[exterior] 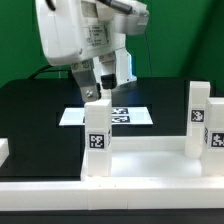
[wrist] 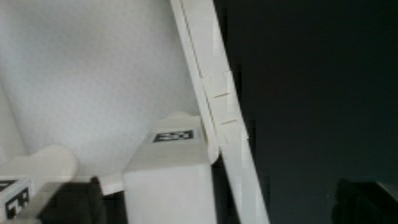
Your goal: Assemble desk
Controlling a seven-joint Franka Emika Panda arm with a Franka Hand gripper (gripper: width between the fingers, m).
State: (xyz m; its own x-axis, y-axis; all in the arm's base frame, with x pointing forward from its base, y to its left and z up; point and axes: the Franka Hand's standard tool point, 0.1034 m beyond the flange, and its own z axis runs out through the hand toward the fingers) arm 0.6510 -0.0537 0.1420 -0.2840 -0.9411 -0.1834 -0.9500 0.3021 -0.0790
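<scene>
Here the desk [exterior: 150, 160] stands at the front of the black table [exterior: 30, 110], directly in front of the marker board [exterior: 105, 116], which lies flat behind it. The desk is a large white plastic slab with a raised rim, its underside turned upward. Three square white legs rise upright from it. The nearer leg [exterior: 97, 135] stands toward the exterior view's left and in that view overlaps the marker board's front edge; it carries a small black-and-white tag on the face toward the camera. The other two legs stand close together at the exterior view's right, well apart from the marker board, and bear similar tags. A further white piece [exterior: 3, 152] shows at the exterior view's left edge, cut off by the frame.

The claw [exterior: 100, 88] hangs just above the top of the nearer leg, in front of the marker board's left part. Its fingers [exterior: 88, 82] stand apart, and the exterior view does not show them pressing on the leg; whether a finger touches the leg's top cannot be told. In the wrist view a long white edge [wrist: 210, 90] runs steeply across the picture, with a small tag [wrist: 176, 134] on the white surface beside it.
</scene>
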